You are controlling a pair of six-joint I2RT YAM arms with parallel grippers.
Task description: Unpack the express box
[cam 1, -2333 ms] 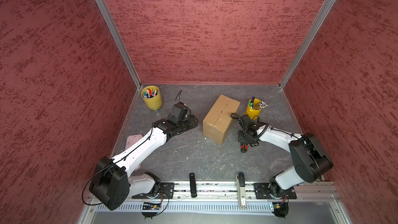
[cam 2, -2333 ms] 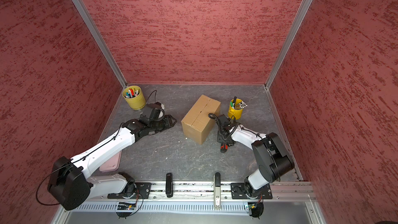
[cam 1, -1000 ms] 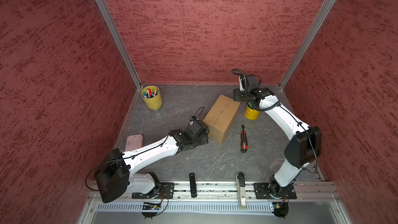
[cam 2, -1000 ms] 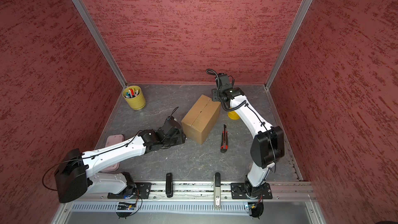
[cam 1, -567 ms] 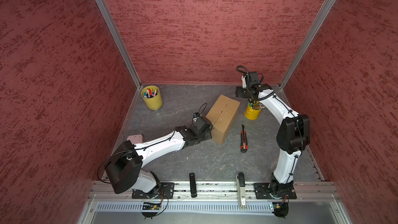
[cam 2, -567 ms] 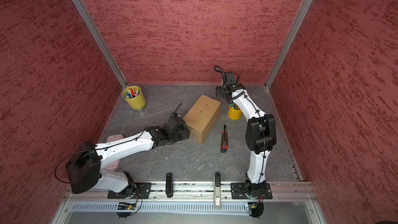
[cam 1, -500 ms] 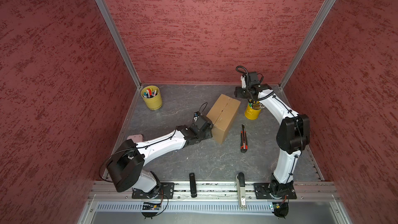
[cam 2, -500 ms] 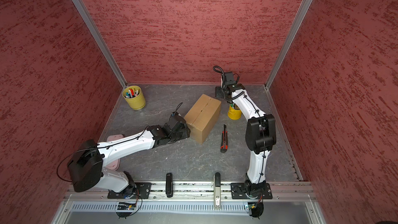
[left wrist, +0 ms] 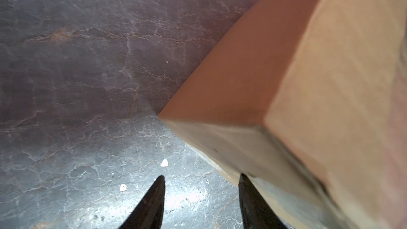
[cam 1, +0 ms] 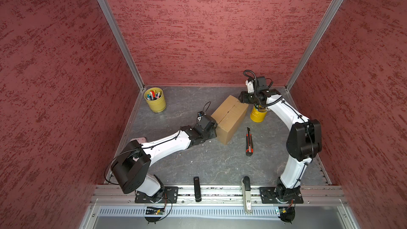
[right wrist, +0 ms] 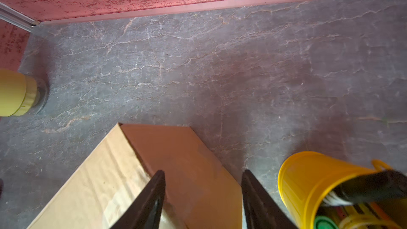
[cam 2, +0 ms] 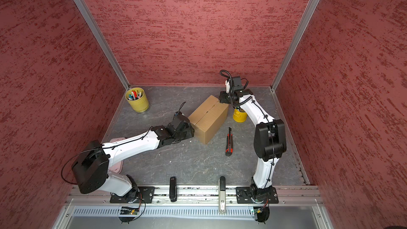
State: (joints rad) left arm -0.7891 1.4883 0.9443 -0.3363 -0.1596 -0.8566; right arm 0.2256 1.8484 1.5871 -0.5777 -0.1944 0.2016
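The express box [cam 1: 230, 115] [cam 2: 208, 117], a closed brown carton with a centre seam, lies at an angle mid-table in both top views. My left gripper [cam 1: 214, 133] sits low at its near-left corner. In the left wrist view that gripper [left wrist: 201, 179] is open over bare floor, with one fingertip [left wrist: 248, 190] against the express box [left wrist: 330, 84]. My right gripper [cam 1: 243, 100] hangs at the far right corner. In the right wrist view it [right wrist: 202, 174] is open, its fingers straddling the end face of the express box [right wrist: 176, 161].
A red-and-black utility knife [cam 1: 248, 140] lies on the table right of the box. A yellow pen cup [cam 1: 258, 114] [right wrist: 308, 186] stands just in front of my right gripper, another yellow cup [cam 1: 155, 100] in the back-left corner. A pink item [cam 1: 138, 139] lies under my left arm.
My right gripper left the knife on the table, swung to the box's far corner and rose. My left gripper came down to the box's near-left corner.
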